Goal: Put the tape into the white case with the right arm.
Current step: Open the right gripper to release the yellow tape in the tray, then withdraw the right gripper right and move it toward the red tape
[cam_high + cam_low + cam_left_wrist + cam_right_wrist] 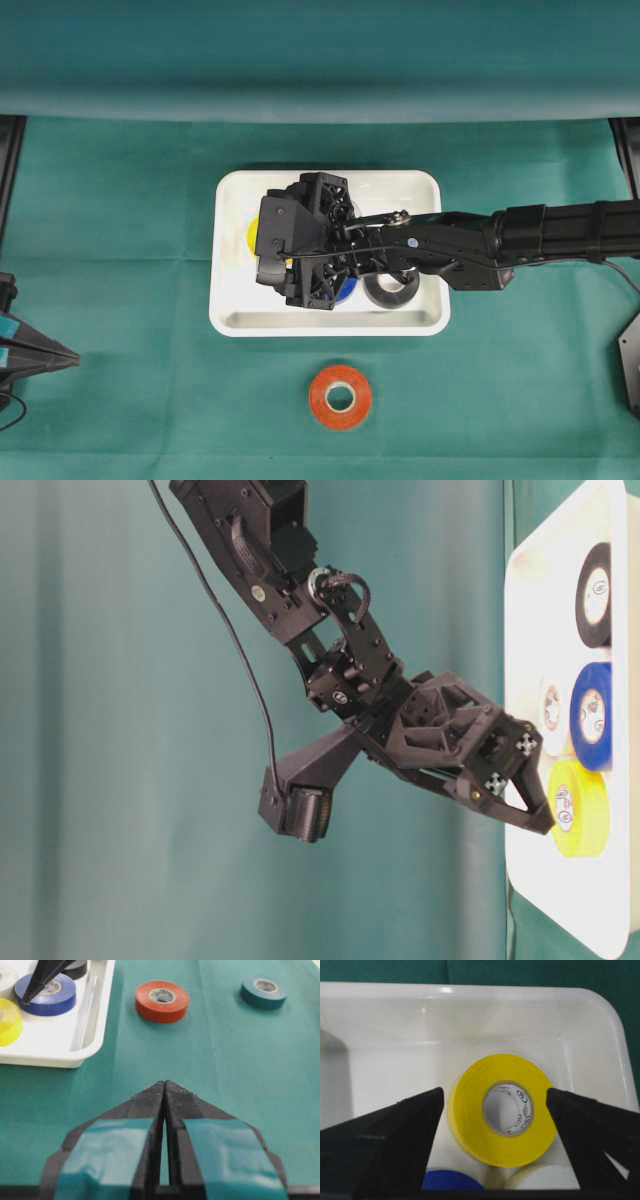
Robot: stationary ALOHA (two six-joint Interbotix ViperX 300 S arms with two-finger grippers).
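- Inside the white case (470,1005), the yellow tape roll (502,1110) lies flat between the spread fingers of the right hand (495,1097), which touch nothing and hold nothing.
- That roll looks delivered; blue (46,995), black (594,593) and whitish (551,713) rolls lie beside it.
- Left on the worktop (500,400): an orange roll (340,396) near the case, and a teal roll (263,991) farther off (probably next).
- The left hand (165,1091) rests closed and empty, well apart; nothing blocks the way.

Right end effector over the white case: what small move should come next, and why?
Probably lift straight up out of the white case. The right end effector stands open astride the yellow tape, which lies flat in the case, and the red tape waits on the cloth.
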